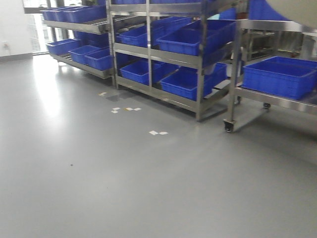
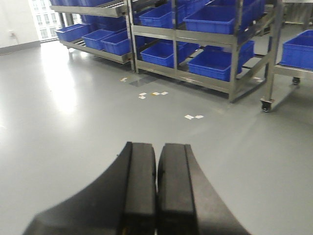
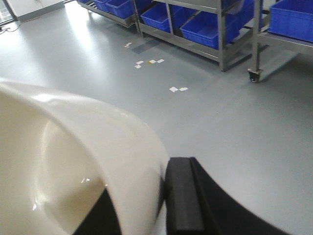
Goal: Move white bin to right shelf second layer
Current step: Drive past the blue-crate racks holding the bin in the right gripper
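We carry the white bin (image 3: 73,147) on the right gripper (image 3: 142,196). Its jaws are clamped on the bin's wall, one finger (image 3: 182,196) outside and the dark one low down inside. That hold by the thin rim keeps the open mouth tipped toward the wrist camera, filling the lower left of that view. In the front view, the pale curve in the top right corner is, we judge, the same bin riding high, clear of the grey floor (image 1: 124,188). The left gripper (image 2: 157,149) has its jaws pressed together on nothing and points out over bare floor, so we read it as parked out of the way. The right shelf (image 1: 275,26) stands at the right edge of the front view, on a castor, with a blue crate (image 1: 280,74) on a lower level. We cannot tell from here which level is its second layer, and it is well apart from the bin. We judge the base must roll closer first.
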Tool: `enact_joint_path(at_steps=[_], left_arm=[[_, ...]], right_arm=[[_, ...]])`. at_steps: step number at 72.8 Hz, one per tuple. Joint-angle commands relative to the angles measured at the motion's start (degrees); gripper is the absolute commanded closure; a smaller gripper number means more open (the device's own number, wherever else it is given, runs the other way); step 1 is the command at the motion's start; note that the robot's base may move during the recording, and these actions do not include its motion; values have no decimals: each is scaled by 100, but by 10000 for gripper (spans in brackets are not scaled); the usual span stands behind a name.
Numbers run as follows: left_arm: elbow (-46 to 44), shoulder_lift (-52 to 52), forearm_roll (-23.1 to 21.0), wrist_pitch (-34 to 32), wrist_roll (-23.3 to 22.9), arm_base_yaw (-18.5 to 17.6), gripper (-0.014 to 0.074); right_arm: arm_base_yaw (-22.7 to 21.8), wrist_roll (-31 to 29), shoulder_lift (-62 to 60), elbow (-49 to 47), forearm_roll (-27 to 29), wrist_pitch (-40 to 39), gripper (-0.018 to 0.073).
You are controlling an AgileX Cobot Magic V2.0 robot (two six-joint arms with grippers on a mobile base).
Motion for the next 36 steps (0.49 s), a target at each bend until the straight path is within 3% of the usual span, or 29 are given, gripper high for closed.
enact_joint_path(at_steps=[1,36], left_arm=[[211,-80,0,-500,-30,-33,512],[211,-80,0,-500,-30,-33,512]], right_arm=[[-35,-6,23,-176,-37,-572,504],[-35,-6,23,-176,-37,-572,504]])
